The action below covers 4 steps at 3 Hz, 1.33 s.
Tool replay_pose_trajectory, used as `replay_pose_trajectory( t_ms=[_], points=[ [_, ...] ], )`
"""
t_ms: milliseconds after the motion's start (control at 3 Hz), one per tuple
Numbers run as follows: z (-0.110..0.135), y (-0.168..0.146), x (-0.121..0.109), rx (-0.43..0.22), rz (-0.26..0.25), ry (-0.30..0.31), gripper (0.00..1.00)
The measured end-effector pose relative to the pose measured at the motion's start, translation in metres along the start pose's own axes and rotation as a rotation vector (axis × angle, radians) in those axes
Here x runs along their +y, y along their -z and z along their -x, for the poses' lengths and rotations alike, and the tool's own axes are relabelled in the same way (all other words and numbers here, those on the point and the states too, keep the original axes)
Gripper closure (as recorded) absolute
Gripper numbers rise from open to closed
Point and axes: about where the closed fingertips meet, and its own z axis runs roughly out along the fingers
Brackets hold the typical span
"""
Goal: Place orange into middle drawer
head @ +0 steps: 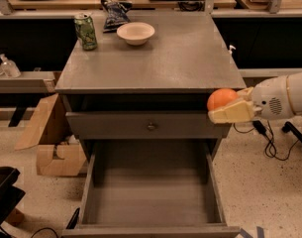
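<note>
We see a grey wooden desk (155, 63), boxy and square-cornered, its flat top matt and faintly scuffed. It stands on a pale speckled floor (259, 192).

Below the top, the middle drawer (150, 197) is pulled well out toward us. It is a deep, wide grey box with a bare flat floor and low, straight side walls.

From the right edge a smooth white arm (289, 94) with a rounded shell reaches in level with the desk's upper front.

Above the open box sits a shallower grey drawer front (116, 125), shut. A brown cardboard box (46, 143) with open flaps lies on the floor left of the desk.

At the back of the desk top we find a round, shallow cream bowl (135, 32). A green cylindrical can (85, 31) stands upright to its left. A crumpled dark bag (114, 15) lies behind and between the two.

The cream, blunt-fingered pincer (225, 108) is clenched on the orange (221, 98). The smooth, round, bright fruit is held by the desk's right front corner. It is level with the shut drawer front, and above and right of the open drawer, not inside it.

A small round knob (151, 126) marks the middle of the shut front.
</note>
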Motion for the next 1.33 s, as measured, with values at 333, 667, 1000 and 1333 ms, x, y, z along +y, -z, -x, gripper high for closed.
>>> replay_pose_trajectory(
  t_ms=[333, 667, 1000, 1333],
  points=[
    [-0.05, -0.052, 0.011, 0.046, 0.043, -0.067, 1.0],
    [-0.125, -0.14, 0.028, 0.104, 0.104, -0.183, 1.0],
    [-0.207, -0.234, 0.039, 0.175, 0.143, -0.302, 1.0],
    [-0.262, -0.306, 0.033, 0.22, 0.126, -0.374, 1.0]
  ],
)
